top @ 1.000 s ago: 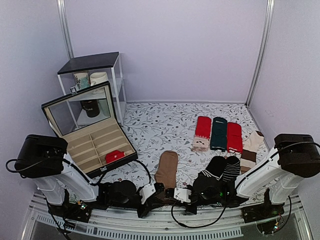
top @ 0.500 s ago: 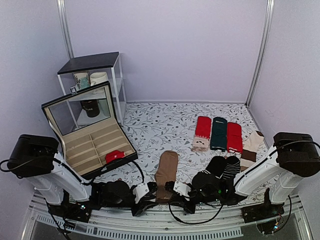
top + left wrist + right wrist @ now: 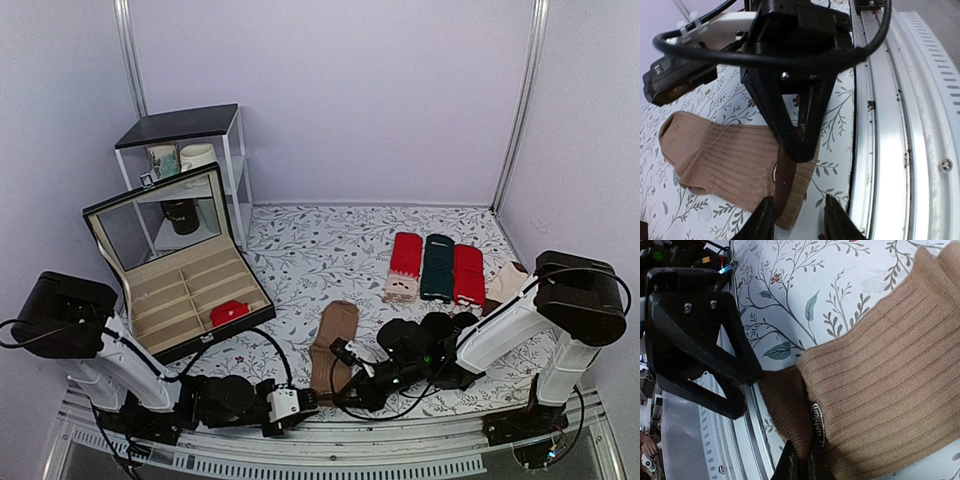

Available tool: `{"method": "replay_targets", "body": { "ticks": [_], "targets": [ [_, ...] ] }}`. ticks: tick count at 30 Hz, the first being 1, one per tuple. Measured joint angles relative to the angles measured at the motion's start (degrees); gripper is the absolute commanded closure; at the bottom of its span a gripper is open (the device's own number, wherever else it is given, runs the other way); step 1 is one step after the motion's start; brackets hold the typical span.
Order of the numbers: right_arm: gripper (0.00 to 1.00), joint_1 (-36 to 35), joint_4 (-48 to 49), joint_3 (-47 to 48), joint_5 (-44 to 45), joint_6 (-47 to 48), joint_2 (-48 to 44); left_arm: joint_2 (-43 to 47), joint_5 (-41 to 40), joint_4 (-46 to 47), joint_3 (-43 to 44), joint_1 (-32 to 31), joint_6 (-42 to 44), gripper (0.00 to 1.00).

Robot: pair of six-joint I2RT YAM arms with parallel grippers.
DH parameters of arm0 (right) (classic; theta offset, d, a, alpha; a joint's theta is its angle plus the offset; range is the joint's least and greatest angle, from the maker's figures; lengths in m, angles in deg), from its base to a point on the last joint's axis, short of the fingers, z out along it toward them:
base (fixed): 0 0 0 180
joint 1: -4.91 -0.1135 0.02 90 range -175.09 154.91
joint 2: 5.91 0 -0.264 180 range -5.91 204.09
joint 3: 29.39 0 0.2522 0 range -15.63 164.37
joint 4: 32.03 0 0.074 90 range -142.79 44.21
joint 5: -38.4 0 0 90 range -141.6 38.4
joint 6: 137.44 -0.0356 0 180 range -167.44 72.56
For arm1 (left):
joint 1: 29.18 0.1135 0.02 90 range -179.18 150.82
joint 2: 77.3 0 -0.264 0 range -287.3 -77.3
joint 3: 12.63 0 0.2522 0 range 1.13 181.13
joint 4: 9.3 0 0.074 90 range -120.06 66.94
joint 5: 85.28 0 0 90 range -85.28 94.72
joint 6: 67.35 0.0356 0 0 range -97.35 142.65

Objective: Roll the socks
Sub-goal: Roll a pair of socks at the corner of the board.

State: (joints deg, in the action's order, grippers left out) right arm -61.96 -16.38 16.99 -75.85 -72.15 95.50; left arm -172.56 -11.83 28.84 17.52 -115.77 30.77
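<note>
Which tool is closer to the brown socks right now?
Right. The right tool pinches the brown socks at the cuff; the left tool is open at that same end, not gripping.

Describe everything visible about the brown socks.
The socks are tan-brown ribbed knit, lying flat as a strip on the floral table cover, cuff toward the near edge. The cuff is turned back, showing a darker inside and a small label. The right tool is shut on that fold; the left tool is open astride that corner.

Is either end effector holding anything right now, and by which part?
The right end effector pinches the tan-brown ribbed knitted socks at the cuff end, on the darker folded edge. The left end effector is open, gripping nothing.
</note>
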Motion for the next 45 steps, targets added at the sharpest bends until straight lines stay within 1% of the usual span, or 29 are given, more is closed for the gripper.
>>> {"method": "replay_targets", "body": {
  "ticks": [5, 9, 16, 21, 23, 24, 26, 27, 33, 34, 37, 39, 41, 42, 43, 44, 45],
  "targets": [
    [1.0, 0.3, -0.8, 0.8, -1.5, -3.6, 0.5, -1.8, -1.5, 0.9, 1.6, -1.0, 2.5, 0.63],
    [1.0, 0.5, -1.2, 0.8, -2.1, -5.1, 0.6, -3.6, -3.9, 2.3, 1.8, -1.2, 3.4, 0.59],
    [1.0, 0.5, -1.4, 0.8, -2.6, -5.5, 0.6, -6.8, -6.5, 4.7, 1.6, -1.2, 3.3, 0.59],
    [1.0, 0.5, -1.6, 0.8, -2.8, -5.5, 0.7, -7.6, -6.4, 5.8, 1.6, -1.2, 3.1, 0.74],
    [1.0, 0.6, -1.6, 0.8, -2.9, -5.5, 0.7, -7.9, -6.2, 5.9, 1.6, -1.1, 2.8, 0.82],
    [1.0, 0.6, -1.6, 0.8, -2.9, -5.5, 0.7, -8.0, -6.0, 5.9, 1.6, -1.1, 2.8, 0.89],
    [1.0, 0.6, -1.6, 0.8, -3.0, -5.6, 0.7, -8.0, -5.8, 6.0, 1.6, -1.0, 2.4, 0.98],
    [1.0, 0.6, -1.6, 0.8, -3.0, -5.6, 0.7, -8.0, -5.6, 6.1, 1.6, -0.9, 2.6, 1.0],
    [0.98, 0.7, -1.6, 0.9, -3.4, -5.5, 0.8, -8.5, -5.2, 6.1, 1.7, -0.5, 1.1, 1.0],
    [0.98, 0.7, -1.6, 0.9, -3.4, -5.5, 0.8, -8.6, -5.1, 6.2, 1.7, -0.5, 0.6, 1.0],
    [0.91, 0.7, -1.6, 0.9, -3.4, -5.5, 0.8, -8.6, -4.3, 6.1, 1.7, 0.0, -1.1, 1.0],
    [0.94, 0.7, -1.6, 0.9, -3.5, -5.3, 0.8, -8.0, -3.5, 5.4, 1.7, 0.4, -2.8, 1.0],
    [0.95, 0.7, -1.6, 1.2, -3.6, -4.9, 0.7, -6.9, -3.0, 3.8, 1.7, 0.7, -4.7, 1.0],
    [0.95, 0.7, -1.7, 1.4, -3.8, -4.6, 0.7, -6.1, -2.7, 2.8, 1.6, 0.9, -5.6, 0.91],
    [0.95, 0.7, -2.1, 1.6, -4.0, -4.4, 0.8, -5.3, -2.3, 1.8, 1.6, 1.0, -6.5, 0.72],
    [0.95, 0.7, -2.5, 1.8, -4.2, -4.3, 0.8, -4.7, -2.1, 1.1, 1.6, 1.0, -6.9, 0.63],
    [0.96, 0.7, -2.7, 2.0, -4.5, -4.2, 0.9, -4.1, -1.7, 0.3, 1.5, 1.1, -7.4, 0.6]
  ]
}}
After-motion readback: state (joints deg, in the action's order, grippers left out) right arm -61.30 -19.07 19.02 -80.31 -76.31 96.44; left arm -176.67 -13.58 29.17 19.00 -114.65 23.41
